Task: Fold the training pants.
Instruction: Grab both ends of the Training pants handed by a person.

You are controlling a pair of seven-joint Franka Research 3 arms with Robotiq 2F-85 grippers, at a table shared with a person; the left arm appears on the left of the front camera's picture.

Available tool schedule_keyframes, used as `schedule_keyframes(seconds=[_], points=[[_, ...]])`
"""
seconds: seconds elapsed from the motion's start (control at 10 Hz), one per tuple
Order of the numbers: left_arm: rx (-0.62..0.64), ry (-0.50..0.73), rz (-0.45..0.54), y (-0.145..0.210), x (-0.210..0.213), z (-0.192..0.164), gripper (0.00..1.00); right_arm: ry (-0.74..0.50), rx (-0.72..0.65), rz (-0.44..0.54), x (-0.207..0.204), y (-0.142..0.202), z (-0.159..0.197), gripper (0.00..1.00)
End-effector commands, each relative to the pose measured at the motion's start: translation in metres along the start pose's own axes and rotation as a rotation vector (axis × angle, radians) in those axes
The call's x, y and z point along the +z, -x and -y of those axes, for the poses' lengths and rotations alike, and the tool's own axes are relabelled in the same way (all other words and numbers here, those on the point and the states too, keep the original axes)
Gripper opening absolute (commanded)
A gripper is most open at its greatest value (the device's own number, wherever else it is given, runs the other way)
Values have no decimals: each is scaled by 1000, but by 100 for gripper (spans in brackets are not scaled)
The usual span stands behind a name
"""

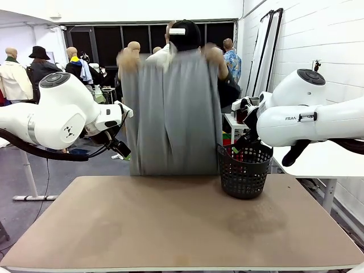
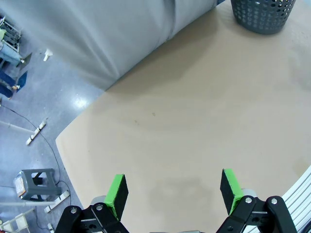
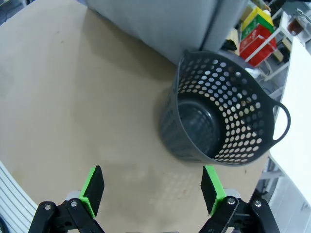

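A person at the far side holds the light grey training pants (image 1: 170, 114) up by the waistband, legs hanging down to the table's far edge. The same pants (image 2: 112, 34) hang at the top of the left wrist view, and the pants (image 3: 160, 22) also cross the top of the right wrist view. My left gripper (image 2: 174, 190) is open above the bare tabletop, nothing between its green pads. My right gripper (image 3: 153, 190) is open too, hovering just short of the black basket (image 3: 221, 116). Both arms stay back at the table's sides, apart from the pants.
The black mesh basket (image 1: 244, 169) stands empty on the far right of the brown table (image 1: 170, 227). The table's left edge (image 2: 73, 155) drops to a grey floor with cables. A white side table (image 1: 318, 162) stands at the right.
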State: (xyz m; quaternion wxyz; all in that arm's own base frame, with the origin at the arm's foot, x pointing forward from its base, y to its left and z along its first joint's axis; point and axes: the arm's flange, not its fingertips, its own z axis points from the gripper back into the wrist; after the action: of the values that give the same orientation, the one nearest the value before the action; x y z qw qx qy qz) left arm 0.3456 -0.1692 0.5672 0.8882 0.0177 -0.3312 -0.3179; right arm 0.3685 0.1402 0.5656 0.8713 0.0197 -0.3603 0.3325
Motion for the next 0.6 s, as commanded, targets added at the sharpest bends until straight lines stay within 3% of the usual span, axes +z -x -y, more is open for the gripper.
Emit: schedule_keyframes(seconds=[0.0,0.5], points=[[-8,0,-1,0,0,-1,100,-4,-2,2,0,0,1,100],[-8,0,-1,0,0,-1,100,-4,-2,2,0,0,1,100]])
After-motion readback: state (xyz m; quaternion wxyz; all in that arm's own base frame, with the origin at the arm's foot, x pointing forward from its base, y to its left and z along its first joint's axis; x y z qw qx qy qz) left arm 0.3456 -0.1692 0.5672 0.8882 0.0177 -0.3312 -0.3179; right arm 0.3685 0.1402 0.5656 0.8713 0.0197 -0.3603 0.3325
